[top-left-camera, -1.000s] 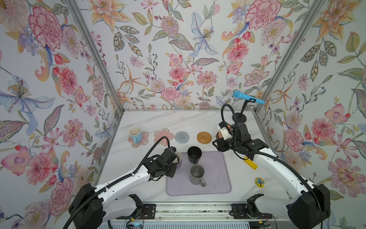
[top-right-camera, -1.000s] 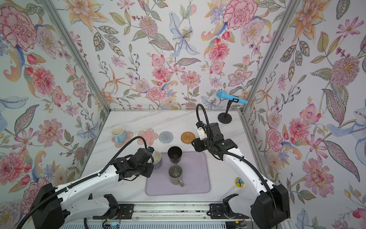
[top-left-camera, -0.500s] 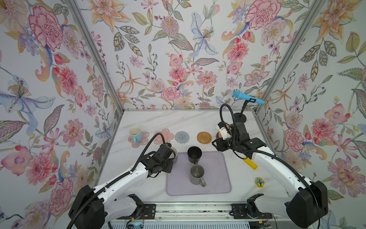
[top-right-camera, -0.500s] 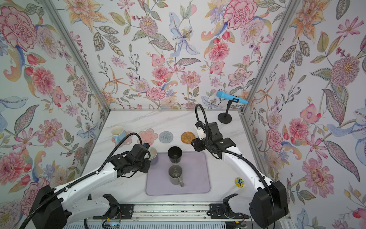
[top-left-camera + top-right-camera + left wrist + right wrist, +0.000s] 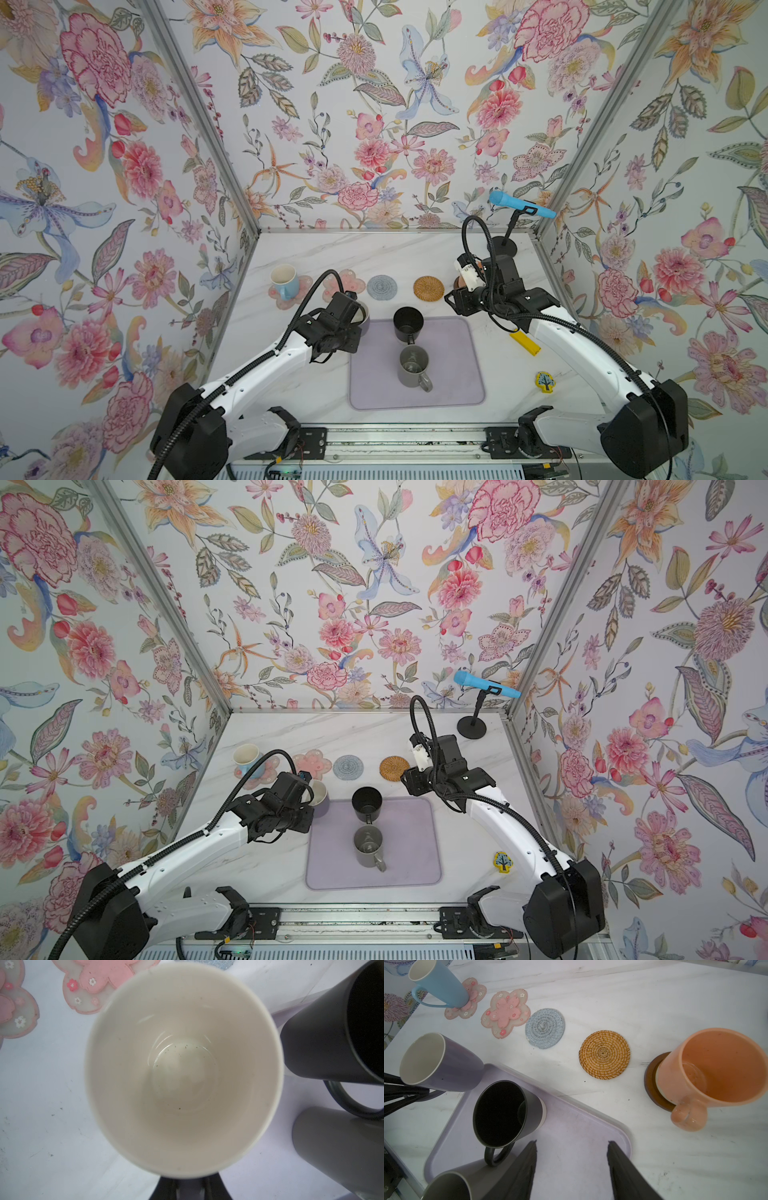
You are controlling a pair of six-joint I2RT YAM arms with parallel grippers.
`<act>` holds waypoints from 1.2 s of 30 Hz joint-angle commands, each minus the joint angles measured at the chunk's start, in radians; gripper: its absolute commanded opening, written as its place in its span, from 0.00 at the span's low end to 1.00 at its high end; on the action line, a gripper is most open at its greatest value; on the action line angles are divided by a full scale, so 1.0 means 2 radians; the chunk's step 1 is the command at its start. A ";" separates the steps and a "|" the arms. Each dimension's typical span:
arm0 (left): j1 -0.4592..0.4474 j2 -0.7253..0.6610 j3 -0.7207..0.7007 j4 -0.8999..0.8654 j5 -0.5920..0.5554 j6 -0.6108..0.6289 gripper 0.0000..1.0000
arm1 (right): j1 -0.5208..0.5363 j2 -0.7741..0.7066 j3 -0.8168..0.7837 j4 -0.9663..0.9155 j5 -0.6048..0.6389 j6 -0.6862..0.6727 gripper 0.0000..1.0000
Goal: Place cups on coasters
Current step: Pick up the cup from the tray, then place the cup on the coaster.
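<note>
Found the left gripper [image 5: 189, 1185] pinched tight on the handle of the purple-grey mug [image 5: 446, 1064], cream inside, at the far left corner of the lilac mat [image 5: 449, 374]. Found the right gripper [image 5: 572, 1159] half spread and empty, above that mat's far right corner. Saw the grey mug [image 5: 411, 368] upright nearest on the mat, the black mug [image 5: 408, 324] just behind it, handle toward the grey one. Noted, farther along the tabletop [image 5: 374, 253], a row: the light blue mug [image 5: 284, 280] on the outer pink flower coaster [image 5: 478, 991], then the bare pink flower coaster [image 5: 506, 1012], grey ringed coaster [image 5: 381, 286] and woven tan coaster [image 5: 428, 287], lastly the peach mug [image 5: 712, 1076] on the dark brown coaster [image 5: 652, 1082].
</note>
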 commanded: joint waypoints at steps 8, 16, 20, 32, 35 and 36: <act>0.033 0.011 0.043 0.006 -0.018 0.034 0.00 | 0.000 0.001 0.021 -0.007 0.007 -0.013 0.57; 0.057 0.021 0.054 0.005 -0.011 0.045 0.00 | -0.002 0.001 0.023 -0.007 0.008 -0.014 0.57; 0.065 0.031 0.064 0.002 -0.012 0.052 0.00 | -0.004 -0.004 0.020 -0.008 0.009 -0.015 0.57; 0.085 0.068 0.113 -0.010 -0.008 0.083 0.00 | -0.013 -0.003 0.022 -0.007 0.008 -0.014 0.58; 0.090 0.078 0.123 -0.010 -0.008 0.089 0.00 | -0.015 -0.002 0.023 -0.007 0.009 -0.014 0.58; 0.091 0.082 0.126 -0.010 -0.008 0.092 0.00 | -0.016 -0.002 0.024 -0.007 0.008 -0.014 0.58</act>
